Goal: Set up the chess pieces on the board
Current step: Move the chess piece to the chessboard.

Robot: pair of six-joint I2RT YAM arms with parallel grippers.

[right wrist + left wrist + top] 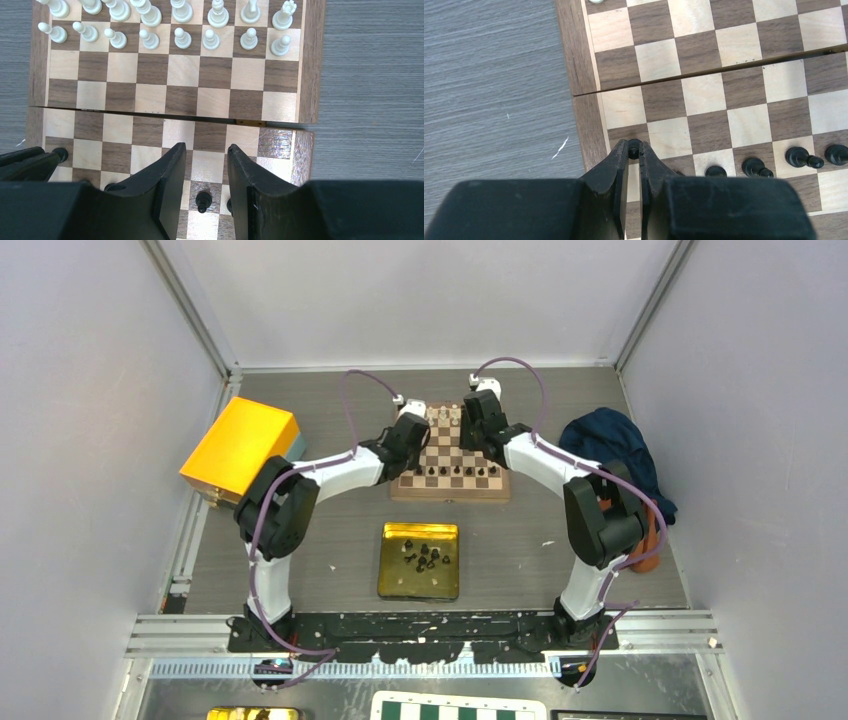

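Gold tray [390,585] nearest, loose black pieces [424,557] clustered in it; beyond, board [448,494], black pawns [455,471] along near rank; left gripper [634,150] pinched tight on small black piece [633,152] by board's left rim; right gripper [205,150] fingers part open above empty middle squares; cream-white pieces [182,37] fill far two ranks.

one wooden chessboard [450,495]. cream-white pieces [182,37]: sixteen, eight pawns in one row and eight taller figures behind them. black pieces [756,167] on the board: at least five in the left wrist view, counting one held black piece [634,152] pinched in the left gripper [634,147]; from above the row is too small to count. one gold tray [395,580] with roughly seven loose black pieces [422,557]. one yellow box [240,445]. one blue cloth [610,445]. two arms [330,468].
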